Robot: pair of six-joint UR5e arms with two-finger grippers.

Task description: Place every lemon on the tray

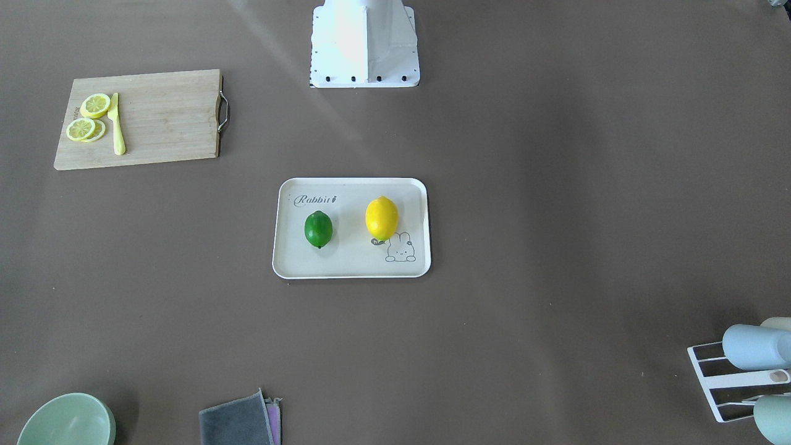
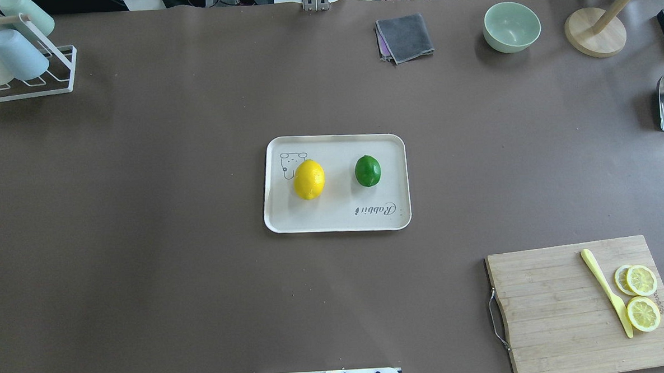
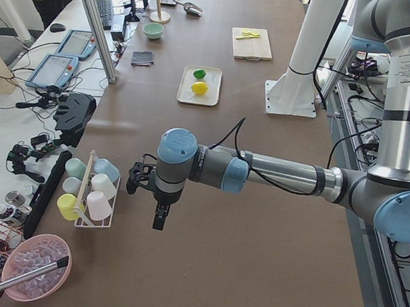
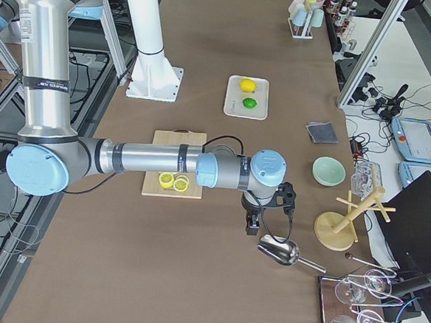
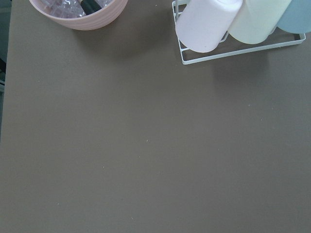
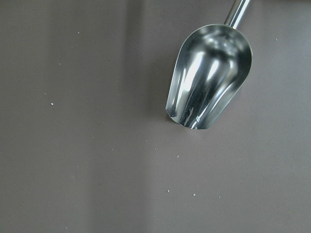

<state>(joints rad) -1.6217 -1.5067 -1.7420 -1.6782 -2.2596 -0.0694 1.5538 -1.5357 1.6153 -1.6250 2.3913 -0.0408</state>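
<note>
Tray: a cream tray [image 1: 352, 250] sits at the middle of the brown table [image 1: 556, 247].
Lemons: both lie on the tray, side by side and apart. The yellow lemon [image 1: 381, 217] covers part of a bunny drawing. The green lemon [image 1: 318, 228] lies on the side with the script.
Writing: "Rabbit" in script on the tray. A small mark on the edge of the board is too small to read.
Front and overhead views: these show the tray and lemons clearly but no arm, only the white base plate [image 1: 364, 62].
Side views only: both arms reach low over opposite ends of the table, well apart from the tray.
Left tool: the left tool [image 3: 158, 221] hangs above the table near racked cups [image 5: 206, 24]. Cannot tell whether its fingers are apart or together.
Right tool: the right tool [image 4: 253, 223] hangs just beside a steel scoop [image 6: 209, 82]. Its finger position cannot be told either.
Left wrist view: bare table, the cups and a pink bowl [image 5: 99, 17] at the top edge.
Right wrist view: the scoop lying on the table.
Board: a wooden board [image 1: 160, 117] near a corner holds lemon slices [image 1: 96, 105] and a yellow knife [image 1: 116, 127].
</note>
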